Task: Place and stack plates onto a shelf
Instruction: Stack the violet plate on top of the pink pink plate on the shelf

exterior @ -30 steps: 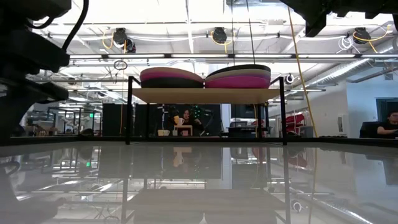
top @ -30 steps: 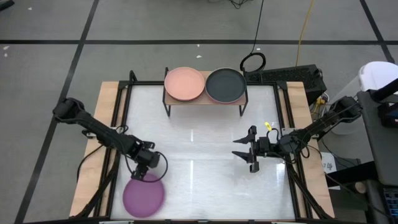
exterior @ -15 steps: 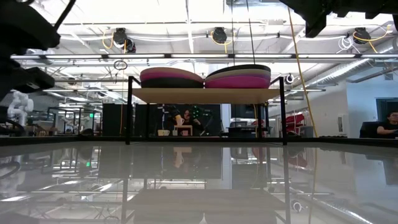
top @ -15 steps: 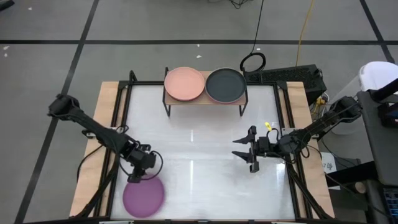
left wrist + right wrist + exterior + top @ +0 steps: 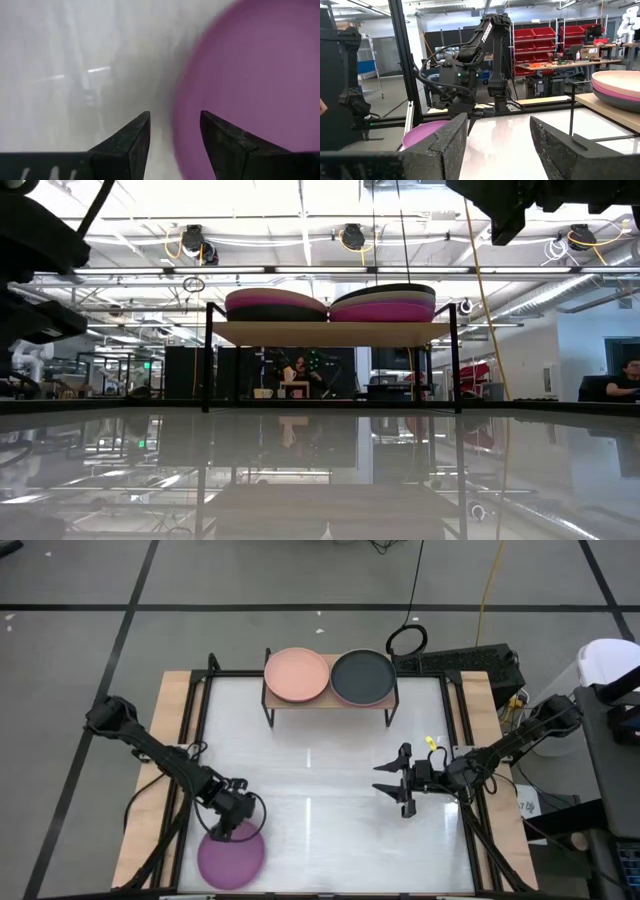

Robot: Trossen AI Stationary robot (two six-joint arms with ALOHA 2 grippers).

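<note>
So the left gripper (image 5: 231,824) had shuffled a bit over the last second: it pulled back toward the table's left edge, then came forward again, and ended up right at the far rim of the purple plate (image 5: 231,857). The plate itself hadn't budged from the near-left corner of the table (image 5: 330,770). The wrist cam showed the fingers spread, with the rim between the fingertips but not pinched yet, so to me it looked like lining up for an edge grab, not a lift.

The right gripper (image 5: 393,781) sat parked mid-right, fingers partly open, same as before.

The shelf (image 5: 330,700) at the far side already had two stacks: peach plate (image 5: 297,674) on top of the left one, black plate (image 5: 362,677) on the right. From table height you could see pink and dark layers under the left one, peach and pink under the right. The purple one seemed to be the last left out.

Material-wise the plates were matte, round and shallow with a low curled rim, so only the edge gives a pinch. The tabletop was glossy white and mirror-like, probably slippery. The shelf was a light wood board on thin black legs
</note>
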